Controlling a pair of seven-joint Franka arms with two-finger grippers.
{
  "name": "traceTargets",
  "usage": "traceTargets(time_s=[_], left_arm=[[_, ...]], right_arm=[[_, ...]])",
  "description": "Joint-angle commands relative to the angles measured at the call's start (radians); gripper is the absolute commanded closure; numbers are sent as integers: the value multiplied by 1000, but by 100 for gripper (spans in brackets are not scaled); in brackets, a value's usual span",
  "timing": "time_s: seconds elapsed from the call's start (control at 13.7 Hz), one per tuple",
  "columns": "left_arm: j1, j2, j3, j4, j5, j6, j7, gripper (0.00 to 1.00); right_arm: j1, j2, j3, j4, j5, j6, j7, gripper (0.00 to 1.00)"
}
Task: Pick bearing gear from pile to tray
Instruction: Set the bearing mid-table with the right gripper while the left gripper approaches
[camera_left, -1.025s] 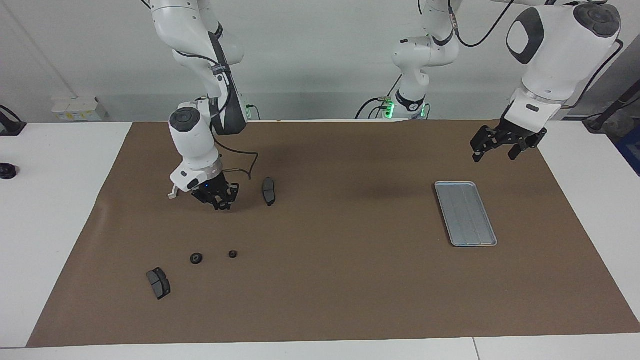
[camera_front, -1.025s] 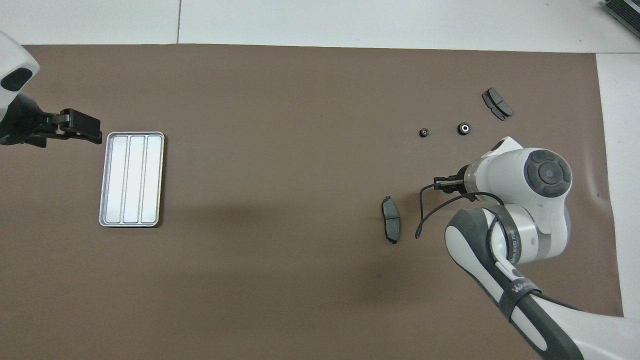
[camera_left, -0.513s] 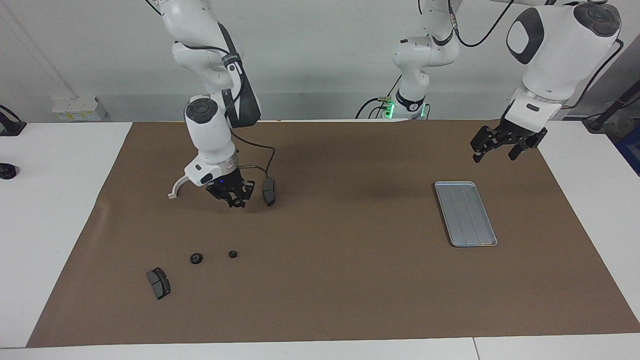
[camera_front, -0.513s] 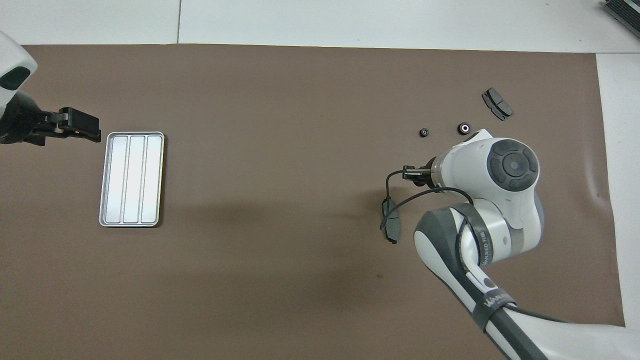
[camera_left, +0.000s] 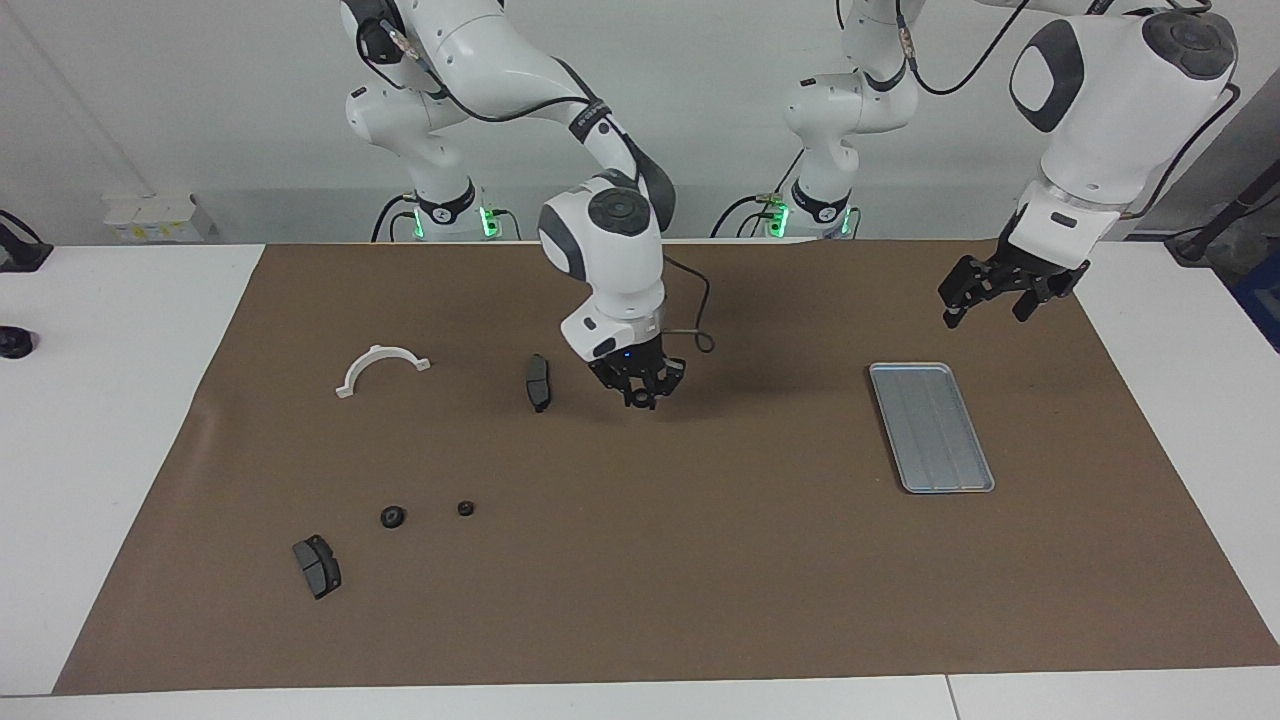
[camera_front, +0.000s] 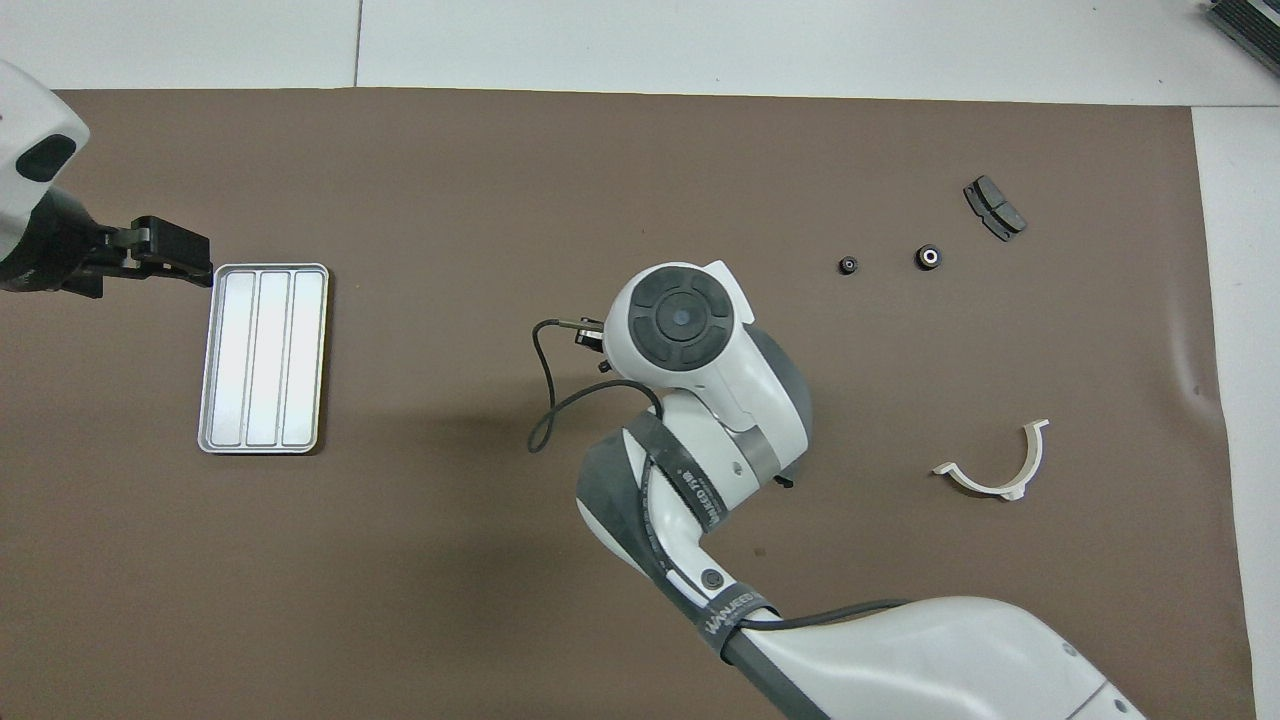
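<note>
Your right gripper (camera_left: 640, 392) hangs over bare mat (camera_left: 700, 560) about midway along the table, just beside the dark brake pad (camera_left: 538, 382) that lies toward the right arm's end. Something small and dark is pinched at its fingertips, but from here you cannot tell whether it is a gear; in the overhead view the arm's own wrist covers the gripper. Your left gripper (camera_left: 990, 290) waits in the air over the mat at the tray's end farthest from the robots, and its fingers stand apart with nothing between them. The tray (camera_left: 932, 427) lies flat toward the left arm's end of the table, with nothing on it. The remaining parts are scattered toward the right arm's end: the white bracket (camera_left: 381, 367) lies by itself, well apart from the brake pad. Farther from the robots sit two small black gears (camera_left: 393, 517), close to each other, with a second brake pad (camera_left: 317, 566) near them, farther still from the robots.
</note>
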Motion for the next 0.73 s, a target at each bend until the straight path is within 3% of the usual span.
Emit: traceTargets(time_s=[0.0, 0.15, 0.66], left_arm=[[-47, 8, 6, -32, -7, 50, -73, 0], [-77, 42, 6, -30, -12, 95, -134, 0], [-99, 122, 4, -9, -67, 211, -218, 0]], right_arm=[[56, 164, -4, 255, -24, -102, 90, 100], [89, 220, -6, 324, -26, -110, 128, 100], [139, 230, -3, 258, -24, -2, 135, 100]])
